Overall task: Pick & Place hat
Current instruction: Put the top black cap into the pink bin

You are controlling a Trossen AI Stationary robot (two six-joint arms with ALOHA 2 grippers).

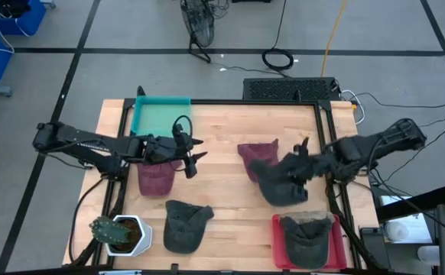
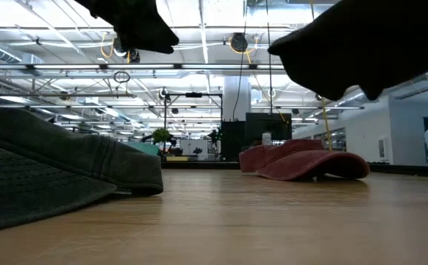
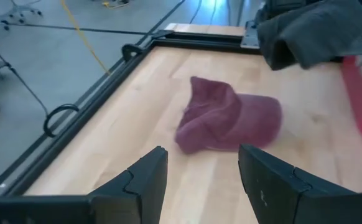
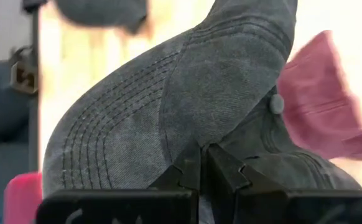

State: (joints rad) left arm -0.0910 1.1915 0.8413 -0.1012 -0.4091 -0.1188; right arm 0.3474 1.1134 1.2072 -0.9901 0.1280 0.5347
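My right gripper (image 1: 303,163) is shut on a dark grey hat (image 1: 280,187), held above the table's right half; in the low view this hat (image 2: 368,44) hangs high. A maroon hat (image 1: 257,153) lies on the wood just left of it. My left gripper (image 1: 193,158) hovers open with nothing between its fingers (image 3: 143,180), pointing at that maroon hat (image 3: 227,121). A second maroon hat (image 1: 155,179) lies by the left arm. Another dark hat (image 1: 186,225) lies near the front edge. One more dark hat (image 1: 306,237) sits in the red tray (image 1: 277,241). My right gripper pinches a fold of the grey hat's cloth (image 4: 196,146) between its two shut fingers, where the stitched brim (image 4: 106,149) meets the crown. The fingers slant down from the table's right side. The hat hangs below them, clear of the table.
A green tray (image 1: 160,114) stands at the far left corner and a potted plant (image 1: 119,233) at the near left corner. A black frame (image 1: 329,145) rims the table. Bare wood lies in the middle between the hats.
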